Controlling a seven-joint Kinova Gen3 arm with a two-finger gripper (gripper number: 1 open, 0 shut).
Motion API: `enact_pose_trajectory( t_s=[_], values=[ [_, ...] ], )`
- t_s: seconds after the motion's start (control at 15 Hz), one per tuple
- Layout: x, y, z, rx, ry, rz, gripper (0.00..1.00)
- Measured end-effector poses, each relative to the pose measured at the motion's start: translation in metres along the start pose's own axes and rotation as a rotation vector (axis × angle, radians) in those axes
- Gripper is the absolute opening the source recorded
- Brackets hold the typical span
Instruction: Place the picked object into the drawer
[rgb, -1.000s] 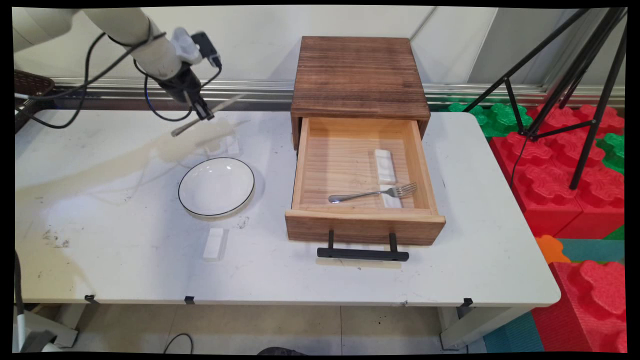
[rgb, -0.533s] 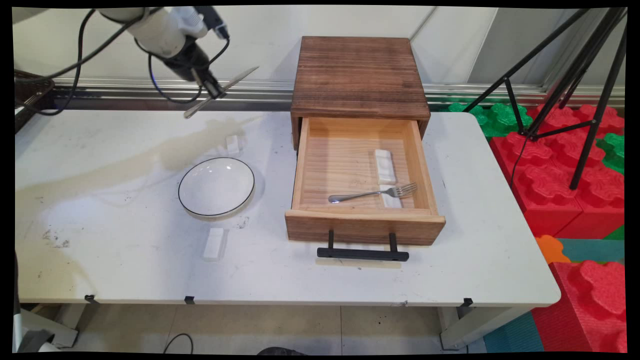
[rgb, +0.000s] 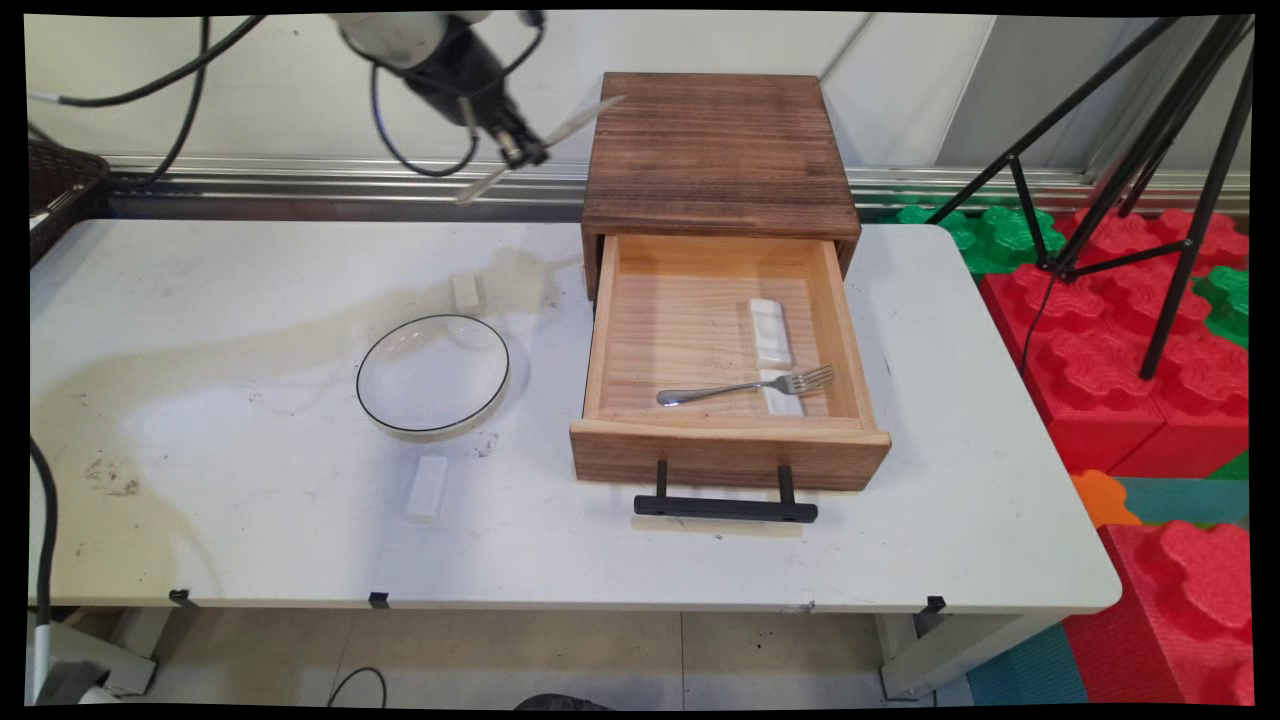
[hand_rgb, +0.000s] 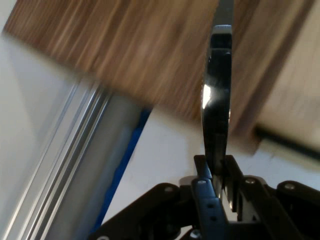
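Note:
High over the table's back edge, my gripper (rgb: 527, 152) is shut on a metal table knife (rgb: 580, 121) that slants up to the right, its tip reaching the wooden cabinet (rgb: 718, 150). In the hand view the knife (hand_rgb: 216, 100) rises straight from between the fingers (hand_rgb: 202, 185), with the cabinet's dark wood blurred behind it. Below the cabinet its drawer (rgb: 606, 330) stands pulled out. Inside lie a fork (rgb: 745, 387) and two white rests (rgb: 770, 332); the fork lies across the nearer one.
A white black-rimmed plate (rgb: 432, 375) sits left of the drawer. One small white rest (rgb: 466, 292) lies behind it and another (rgb: 427, 487) in front. A dark basket (rgb: 60, 180) is at the far left; a black tripod (rgb: 1150, 150) and red and green foam blocks (rgb: 1150, 380) stand to the right.
My gripper has risen and swung right with the knife, from above the table's left back area to beside the cabinet's top left corner. Nothing on the table has moved.

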Motion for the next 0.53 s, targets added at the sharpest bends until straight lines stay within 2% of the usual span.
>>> enact_pose_trajectory(
  t_s=[0.53],
  values=[
    [0.078, 0.064, -0.002, -0.163, 0.109, 0.138, 0.0]
  ],
)
